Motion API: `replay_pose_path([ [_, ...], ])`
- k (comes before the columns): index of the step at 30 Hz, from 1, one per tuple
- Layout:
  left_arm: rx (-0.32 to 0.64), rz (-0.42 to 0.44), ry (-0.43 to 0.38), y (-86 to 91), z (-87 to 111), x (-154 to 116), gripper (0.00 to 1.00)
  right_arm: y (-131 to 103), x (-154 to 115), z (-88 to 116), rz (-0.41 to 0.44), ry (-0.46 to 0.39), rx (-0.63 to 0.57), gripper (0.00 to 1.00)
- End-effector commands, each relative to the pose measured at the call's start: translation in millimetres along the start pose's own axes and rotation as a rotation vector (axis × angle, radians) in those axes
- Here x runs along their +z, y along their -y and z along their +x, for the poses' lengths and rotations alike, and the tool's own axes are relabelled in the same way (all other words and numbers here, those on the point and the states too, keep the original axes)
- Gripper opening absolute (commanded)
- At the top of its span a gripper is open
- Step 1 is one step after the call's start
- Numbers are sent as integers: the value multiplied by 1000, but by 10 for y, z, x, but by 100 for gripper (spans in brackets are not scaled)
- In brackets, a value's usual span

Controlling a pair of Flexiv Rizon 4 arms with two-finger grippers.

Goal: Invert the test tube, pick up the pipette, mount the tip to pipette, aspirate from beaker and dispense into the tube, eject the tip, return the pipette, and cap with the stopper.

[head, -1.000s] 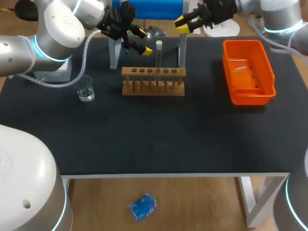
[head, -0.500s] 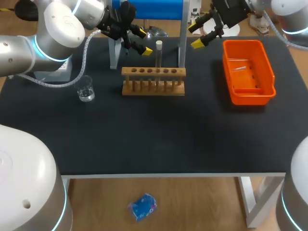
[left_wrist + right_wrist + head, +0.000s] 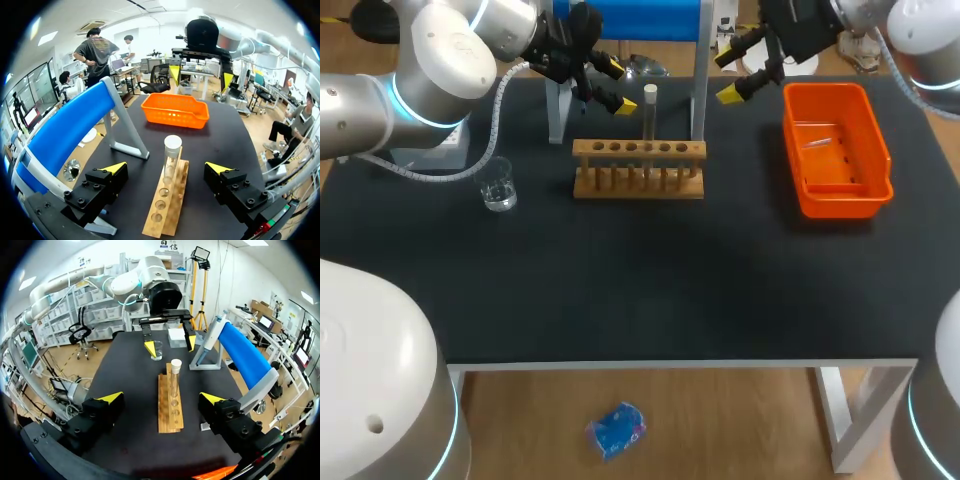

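Head view: my left hand [image 3: 620,86] and right hand [image 3: 728,76] flank the test tube [image 3: 649,110] above the worktop [image 3: 640,270].
Left hand: fingers wide apart, holding nothing.
Right hand: fingers wide apart, holding nothing.
Test tube: upright in the wooden rack [image 3: 638,170], just ahead of my left hand, farther ahead of my right hand.
Beaker [image 3: 499,185]: beside my left arm, apart from the rack.

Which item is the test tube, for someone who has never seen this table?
Start at the wooden rack on the black table's far half. The test tube stands upright in one of its holes. It is the only tube there, clear with a pale top; every other hole is empty.
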State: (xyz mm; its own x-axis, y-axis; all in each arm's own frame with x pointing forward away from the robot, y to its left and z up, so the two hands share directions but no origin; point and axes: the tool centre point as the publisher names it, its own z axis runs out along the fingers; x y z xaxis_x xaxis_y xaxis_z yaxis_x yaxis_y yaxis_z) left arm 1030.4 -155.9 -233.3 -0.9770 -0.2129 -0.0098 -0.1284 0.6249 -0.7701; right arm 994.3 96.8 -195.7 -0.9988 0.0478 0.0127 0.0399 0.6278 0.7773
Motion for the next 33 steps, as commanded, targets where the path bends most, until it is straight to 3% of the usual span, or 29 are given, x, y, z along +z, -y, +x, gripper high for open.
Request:
replay_pose_path([
  [1,-43,4,39,-11,17,-153,100,78,-93,25,-41,14,18,100],
  [9,-136,58,119,-80,98,-475,100,258,-383,143,-142,85,37,100],
  [15,-245,123,182,-230,162,-685,100,334,-548,260,-231,148,51,100],
  [28,-407,209,290,-483,272,-1085,100,596,-754,507,-398,198,131,100],
  [33,-437,191,321,-493,281,-1130,100,596,-754,507,-398,198,131,100],
])
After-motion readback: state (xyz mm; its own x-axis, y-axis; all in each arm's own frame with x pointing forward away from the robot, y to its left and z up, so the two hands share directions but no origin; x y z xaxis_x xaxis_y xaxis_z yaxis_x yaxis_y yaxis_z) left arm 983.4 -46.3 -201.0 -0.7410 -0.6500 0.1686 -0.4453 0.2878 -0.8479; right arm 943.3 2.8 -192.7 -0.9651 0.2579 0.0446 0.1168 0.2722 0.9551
